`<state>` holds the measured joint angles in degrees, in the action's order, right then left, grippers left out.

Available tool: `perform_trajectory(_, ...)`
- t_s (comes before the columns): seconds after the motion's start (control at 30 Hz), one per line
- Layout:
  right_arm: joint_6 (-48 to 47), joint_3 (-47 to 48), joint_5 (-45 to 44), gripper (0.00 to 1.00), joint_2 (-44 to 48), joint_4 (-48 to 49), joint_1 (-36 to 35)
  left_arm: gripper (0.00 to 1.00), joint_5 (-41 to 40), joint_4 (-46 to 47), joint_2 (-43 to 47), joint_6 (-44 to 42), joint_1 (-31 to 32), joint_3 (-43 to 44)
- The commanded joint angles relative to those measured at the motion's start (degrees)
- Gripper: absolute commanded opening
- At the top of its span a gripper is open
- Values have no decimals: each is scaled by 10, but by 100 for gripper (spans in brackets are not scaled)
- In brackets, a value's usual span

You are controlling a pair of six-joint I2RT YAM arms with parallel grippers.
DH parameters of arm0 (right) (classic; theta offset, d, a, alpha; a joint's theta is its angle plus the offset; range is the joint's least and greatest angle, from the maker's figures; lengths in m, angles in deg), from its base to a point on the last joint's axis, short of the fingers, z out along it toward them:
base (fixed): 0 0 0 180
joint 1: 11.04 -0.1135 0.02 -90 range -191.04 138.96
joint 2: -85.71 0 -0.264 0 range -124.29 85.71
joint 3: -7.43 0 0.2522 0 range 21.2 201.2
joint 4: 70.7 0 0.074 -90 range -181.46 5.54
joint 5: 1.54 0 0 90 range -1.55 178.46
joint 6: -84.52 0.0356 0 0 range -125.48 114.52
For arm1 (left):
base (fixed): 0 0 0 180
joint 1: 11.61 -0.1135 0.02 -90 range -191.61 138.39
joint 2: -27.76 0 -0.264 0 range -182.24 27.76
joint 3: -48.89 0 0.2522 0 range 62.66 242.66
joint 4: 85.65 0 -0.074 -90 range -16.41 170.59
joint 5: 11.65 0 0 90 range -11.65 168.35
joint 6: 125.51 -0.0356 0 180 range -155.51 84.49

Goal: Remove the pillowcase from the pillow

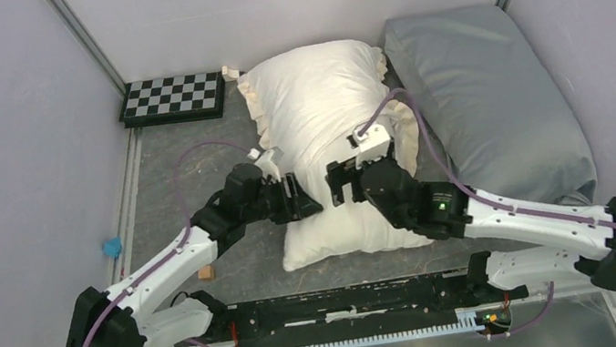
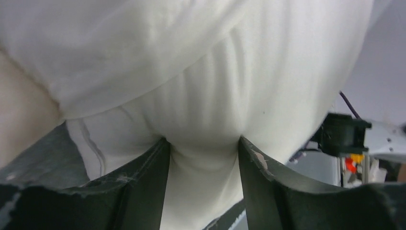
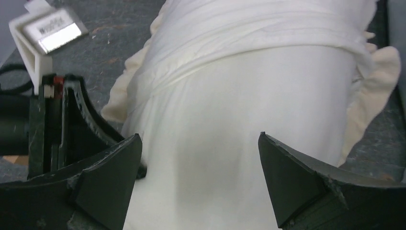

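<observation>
The plump white pillow lies lengthwise mid-table, its near half bare. The cream pillowcase with its ruffled frill covers the far half. My left gripper presses in from the pillow's left side. In the left wrist view the jaws squeeze a bulge of white pillow between them, with cream pillowcase at the left. My right gripper hovers over the pillow's middle. Seen from the right wrist, it stands wide open over the bare pillow, just short of the pillowcase's bunched edge.
A pale blue-grey pillow lies along the right wall, touching the frill. A checkerboard sits at the back left with a small white block beside it. A small blue thing and a wooden block lie near the left arm.
</observation>
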<state>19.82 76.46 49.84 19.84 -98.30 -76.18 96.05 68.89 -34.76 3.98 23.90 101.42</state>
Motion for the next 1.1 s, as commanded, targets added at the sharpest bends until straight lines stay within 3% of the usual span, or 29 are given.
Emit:
perform_trajectory(0.0,7,-28,-81,98,82,9,-1,63,110,97,-22,19,97,22)
perform_trajectory(0.1,2,-22,-52,98,94,-27,-1,64,104,44,-15,-11,105,55)
perform_trajectory(0.27,-10,0,31,98,70,-59,-2,72,-92,-97,84,-74,82,96)
perform_trajectory(0.37,-28,6,68,98,36,-67,-11,77,-136,-143,111,-86,43,104)
perform_trajectory(0.47,-56,-9,109,98,12,-52,-15,77,-108,-157,90,-81,1,100)
perform_trajectory(0.57,-56,-29,94,98,-6,-60,-15,77,-60,-131,66,-63,-28,79)
perform_trajectory(0.8,-24,-102,27,98,-14,-123,-15,78,57,17,37,26,-73,7)
perform_trajectory(1.0,-17,-181,18,98,20,-90,-12,78,92,103,-16,77,-76,-24)
perform_trajectory(1.07,-22,-196,21,92,33,-74,-13,76,99,153,-32,102,-77,-41)
